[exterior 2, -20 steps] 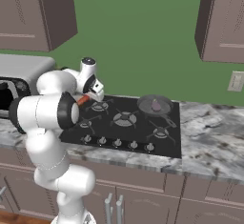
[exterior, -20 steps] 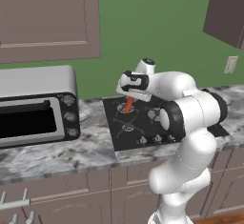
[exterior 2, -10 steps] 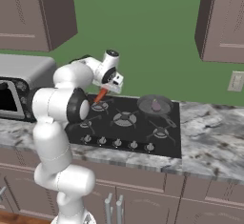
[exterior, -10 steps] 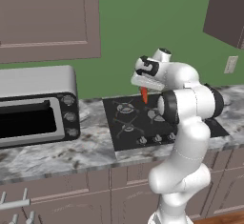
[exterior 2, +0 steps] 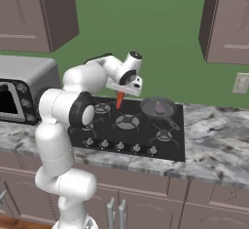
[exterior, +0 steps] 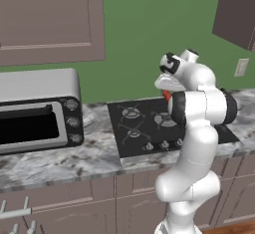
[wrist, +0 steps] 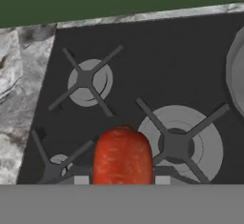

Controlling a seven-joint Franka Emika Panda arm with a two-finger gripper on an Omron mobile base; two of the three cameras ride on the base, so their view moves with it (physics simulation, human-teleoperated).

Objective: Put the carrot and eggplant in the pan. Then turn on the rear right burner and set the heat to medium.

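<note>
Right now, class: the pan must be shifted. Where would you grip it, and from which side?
Take the pan by its handle, coming from above on the front side: the handle is slim and sticks out toward the knobs, while the bowl is wide and holds the eggplant.

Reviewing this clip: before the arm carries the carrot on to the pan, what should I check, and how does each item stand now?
1. Gripper shut on the carrot: ok.
2. Carrot lifted off the cooktop, hanging point down: ok.
3. Pan on the rear right burner, open top: ok.
4. Eggplant already in the pan: ok.
5. Carrot over the pan: not ok, it hangs to the pan's left.
6. Burner knobs untouched: cannot tell.
</note>
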